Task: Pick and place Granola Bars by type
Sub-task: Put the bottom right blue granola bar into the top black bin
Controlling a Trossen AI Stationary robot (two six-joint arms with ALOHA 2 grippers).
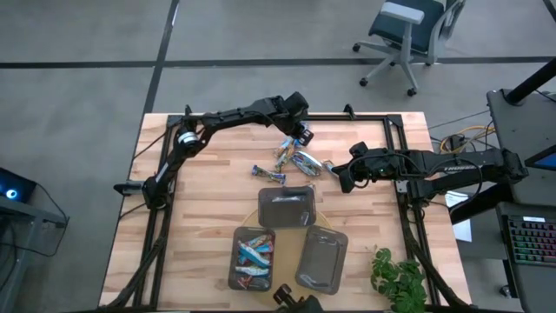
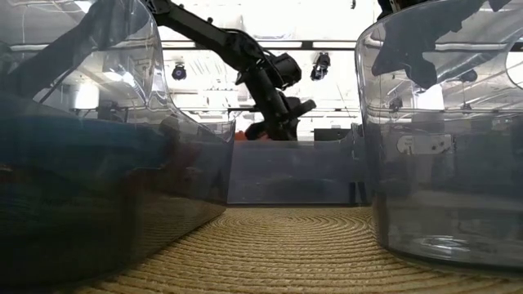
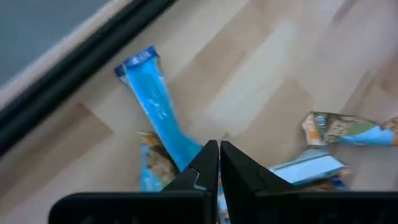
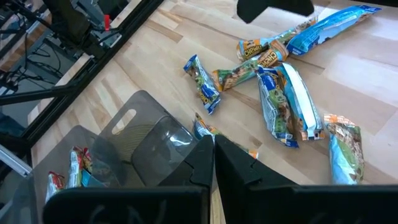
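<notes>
From above, the loose Granola Bars (image 1: 294, 157) lie in a small heap on the bench (image 1: 217, 156) toward its far edge, between the left pincer (image 1: 303, 136) just beyond them and the right pincer (image 1: 334, 171) just beside them, while more bars sit in the tray (image 1: 252, 257) by the near edge. The left wrist view shows the left pincer's fingers (image 3: 205, 165) closed with nothing between them, their tips over a blue bar (image 3: 158, 109). In the right wrist view the right pincer's fingers (image 4: 204, 162) are likewise pressed together and empty, with the heap spread just ahead of them and an empty tray (image 4: 140, 134) beside.
</notes>
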